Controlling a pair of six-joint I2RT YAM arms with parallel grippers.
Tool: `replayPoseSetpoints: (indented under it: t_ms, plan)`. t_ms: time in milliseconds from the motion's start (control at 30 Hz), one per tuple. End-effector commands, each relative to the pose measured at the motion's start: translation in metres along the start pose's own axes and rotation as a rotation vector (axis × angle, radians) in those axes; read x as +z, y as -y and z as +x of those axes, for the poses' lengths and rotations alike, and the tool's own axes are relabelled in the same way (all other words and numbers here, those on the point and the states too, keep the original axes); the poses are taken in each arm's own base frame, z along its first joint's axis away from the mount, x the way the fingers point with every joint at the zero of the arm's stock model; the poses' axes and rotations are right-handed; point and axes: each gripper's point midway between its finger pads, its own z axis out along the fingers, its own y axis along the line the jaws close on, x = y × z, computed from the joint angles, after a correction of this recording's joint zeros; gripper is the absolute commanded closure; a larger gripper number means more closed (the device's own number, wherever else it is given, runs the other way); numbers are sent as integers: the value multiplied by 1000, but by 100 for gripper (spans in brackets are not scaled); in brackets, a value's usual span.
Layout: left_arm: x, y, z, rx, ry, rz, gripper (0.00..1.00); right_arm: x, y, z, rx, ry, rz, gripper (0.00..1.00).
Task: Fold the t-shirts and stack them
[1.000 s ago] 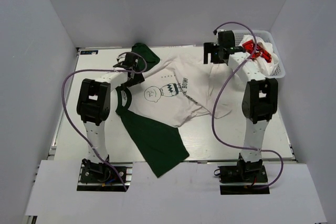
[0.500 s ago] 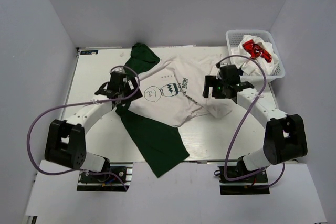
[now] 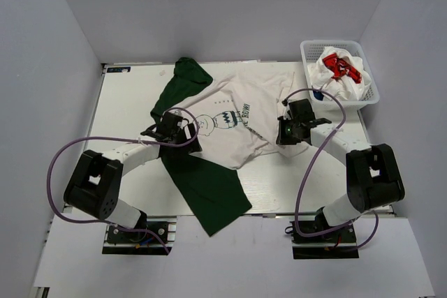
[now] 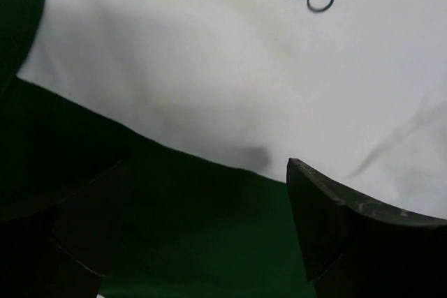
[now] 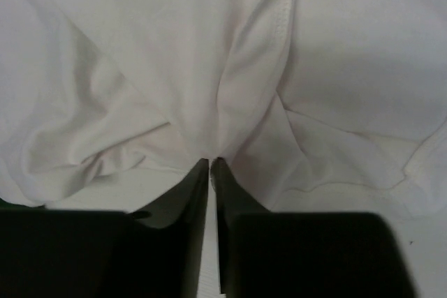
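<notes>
From above, the green-sleeved t-shirt (image 3: 230, 127) lies spread face up on the bench (image 3: 126, 102), one dark green sleeve trailing away behind the left fingers (image 3: 187, 132) and the other running back toward the arm's base. Those fingers sit low over the shirt's edge where white body meets green sleeve. The right fingers (image 3: 285, 130) are down on the opposite side, on the bunched white cloth of the far flank. One set at each side looks like a set-up for lifting or flattening the shirt evenly before a fold. Beyond the right fingers, well apart, the mesh basket (image 3: 334, 42) holds the red-printed t-shirt (image 3: 340, 66) among other white cloth that waits its turn. The left wrist view shows the fingers spread wide with nothing between them but cloth lying flat beneath. The seam from the white panel (image 4: 209, 68) to the green sleeve (image 4: 195, 242) crosses just ahead of the tips, so a downward close here would probably gather both layers. The right wrist view shows the fingers drawn almost together, and a ridge of white fabric (image 5: 174, 68) converges right at their tips — they appear to have pinched a fold of the shirt, though how deep the bite goes is hidden. Creases fan outward from that pinch.
</notes>
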Motion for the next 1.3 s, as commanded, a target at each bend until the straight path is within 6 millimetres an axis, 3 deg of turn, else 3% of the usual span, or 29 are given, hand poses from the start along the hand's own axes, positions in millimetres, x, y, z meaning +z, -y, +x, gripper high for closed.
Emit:
replayPoseSetpoints:
  t_ms: [0,67,167,333,467,533,700,767,800,900,967,1033,1067,1133,1233,1267]
  plan:
    - [4,-18,2,-31,16,-98,0,-5,-2,-25,-7,60,7,92]
    - [7,-30,6,-29,-2,-162,0,-12,4,-30,-6,77,48,100]
    - [7,-57,3,-60,5,-294,0,-22,14,-41,-1,118,116,100]
    - [9,-73,-4,-53,2,-409,0,-41,14,-66,25,227,134,100]
    - [11,-89,-12,-58,30,-503,0,-55,37,-96,75,296,231,100]
    - [11,-91,-22,-61,41,-530,0,-56,44,-100,86,288,255,100]
    - [19,-99,-36,-53,38,-581,0,-35,69,-125,105,266,300,100]
    - [20,-97,-49,-50,61,-582,0,-32,75,-146,88,298,299,100]
    - [19,-96,-56,-37,76,-586,0,-22,77,-144,82,273,292,100]
    - [18,-93,-74,-15,108,-583,0,-10,72,-172,2,297,250,100]
    - [20,-91,-87,0,131,-570,0,5,74,-172,-37,268,228,100]
    - [22,-83,-97,15,155,-540,0,10,72,-188,-67,272,219,100]
    - [20,-83,-106,21,172,-533,0,21,75,-178,-63,222,219,100]
    - [22,-75,-117,34,190,-511,0,31,75,-187,-69,222,208,100]
    - [27,-77,-130,51,193,-536,0,35,72,-192,-82,209,189,89]
    - [27,-78,-137,51,202,-536,0,36,70,-190,-96,200,178,73]
